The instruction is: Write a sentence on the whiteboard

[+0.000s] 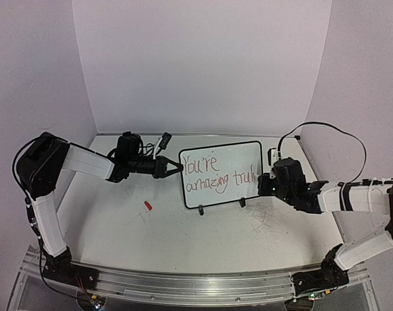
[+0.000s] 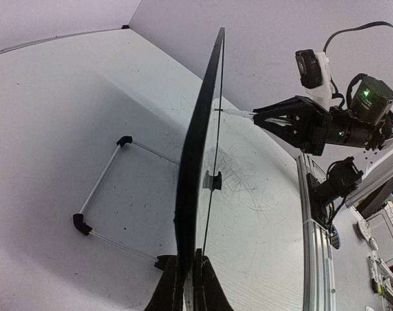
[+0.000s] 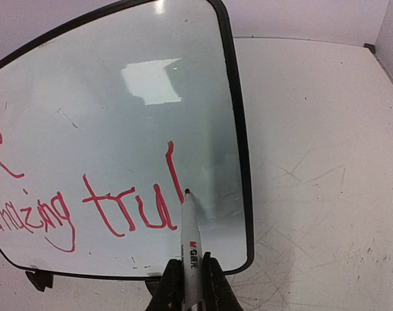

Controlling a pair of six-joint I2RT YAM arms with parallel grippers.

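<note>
The right pincer (image 3: 190, 275) is clenched on a white marker (image 3: 190, 233), whose tip rests against the whiteboard (image 3: 118, 91) at the foot of the last red stroke, near the board's right edge. The left pincer (image 1: 173, 168) grips the board's left edge, jaws closed on the black frame, so the board stands upright on the table (image 1: 112, 227) between the two arms. The sentence (image 1: 212, 176) runs in two red lines, "You're" above "amazing trul", its last letter just beside the marker tip. The right wrist view shows the strokes close up, with glare on the glossy face. The left wrist view shows the board edge-on, with a wire stand (image 2: 105, 175) behind it. Only the overhead view shows a small red thing (image 1: 148, 205) lying on the table, left of the board
</note>
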